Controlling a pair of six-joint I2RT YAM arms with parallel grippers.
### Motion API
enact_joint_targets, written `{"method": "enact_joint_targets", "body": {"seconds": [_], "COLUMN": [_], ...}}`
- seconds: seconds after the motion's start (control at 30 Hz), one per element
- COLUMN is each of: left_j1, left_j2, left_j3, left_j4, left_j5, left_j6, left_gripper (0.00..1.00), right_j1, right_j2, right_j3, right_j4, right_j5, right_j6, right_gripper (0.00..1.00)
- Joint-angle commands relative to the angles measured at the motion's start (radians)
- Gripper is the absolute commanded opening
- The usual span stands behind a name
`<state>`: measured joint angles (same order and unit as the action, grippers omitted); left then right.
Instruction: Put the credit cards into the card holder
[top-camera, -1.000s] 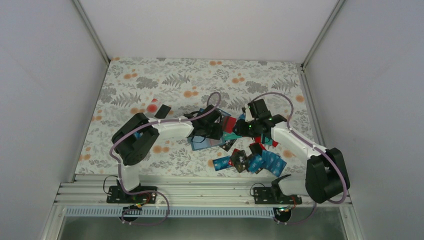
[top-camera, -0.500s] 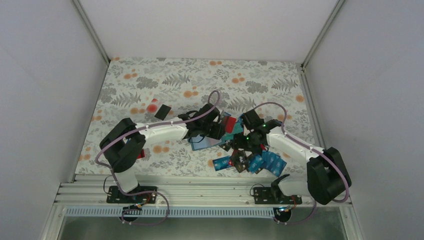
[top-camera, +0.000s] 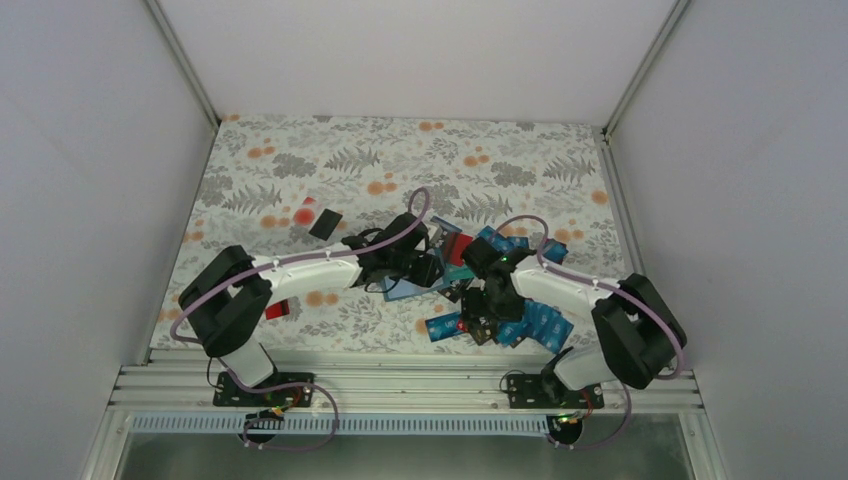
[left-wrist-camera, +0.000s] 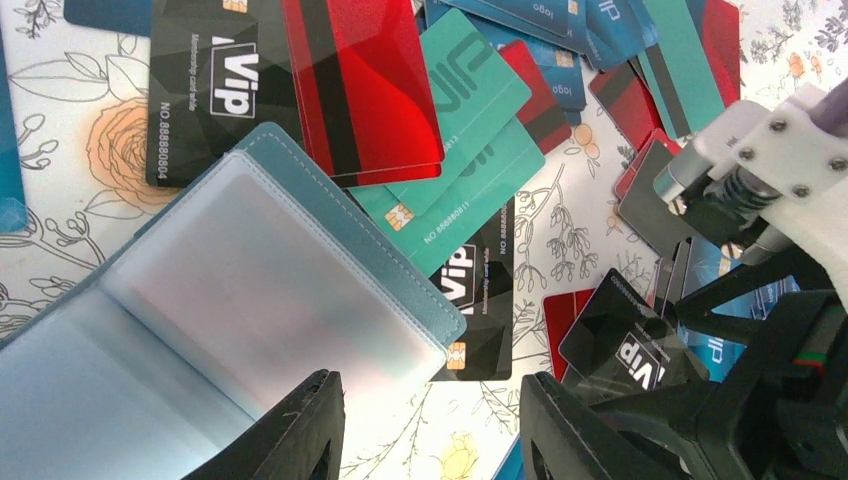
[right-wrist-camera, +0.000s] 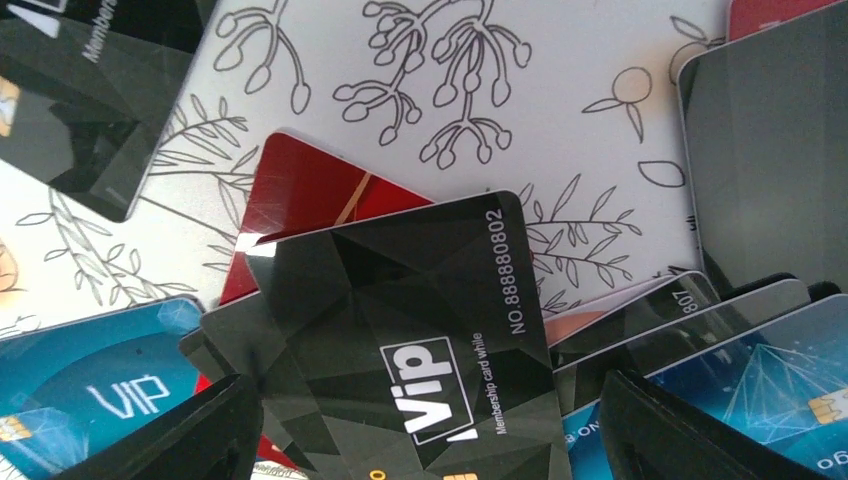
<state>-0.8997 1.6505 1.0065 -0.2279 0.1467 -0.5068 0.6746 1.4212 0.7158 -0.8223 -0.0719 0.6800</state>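
Note:
The card holder (left-wrist-camera: 240, 300) lies open, lighter blue inside up, on the floral cloth; in the top view (top-camera: 407, 290) it lies just under my left gripper. My left gripper (left-wrist-camera: 430, 440) is open and empty above its right edge. Red (left-wrist-camera: 360, 80), teal (left-wrist-camera: 465, 130) and black VIP credit cards (left-wrist-camera: 215, 80) lie fanned beyond it. My right gripper (right-wrist-camera: 430, 450) is open low over a black VIP card (right-wrist-camera: 420, 320) that lies on top of a heap of black, red and blue cards (top-camera: 530, 325); its jaws stand wide on either side of that card.
A black card (top-camera: 325, 222) and a red card (top-camera: 308, 212) lie apart at the left middle, another red card (top-camera: 278, 310) near the left arm. The two grippers (top-camera: 420, 268) (top-camera: 482, 310) are close together. White walls enclose the table.
My right gripper has come down and toward the near side, over the front heap of cards. My left arm has risen a little, its gripper staying over the card holder.

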Motion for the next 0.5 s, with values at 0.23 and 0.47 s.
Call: {"method": "enact_joint_targets", "body": {"seconds": [0.23,0.47], "left_j1": [-0.003,-0.003], "left_j2": [-0.045,-0.052], "left_j3": [-0.061,-0.072], "left_j4": [0.046,0.043], "left_j5": [0.015,0.01], "left_j6": [0.001,-0.003], "left_gripper": [0.45,0.45], "right_j1": [0.075,0.129], "right_j2": [0.134,0.217], "right_j3": [0.013,0.0], "right_j4": [0.03,0.063], "right_j5": [0.05,0.061], "right_j6": [0.021,0.032], "right_gripper": [0.7,0.53]}}
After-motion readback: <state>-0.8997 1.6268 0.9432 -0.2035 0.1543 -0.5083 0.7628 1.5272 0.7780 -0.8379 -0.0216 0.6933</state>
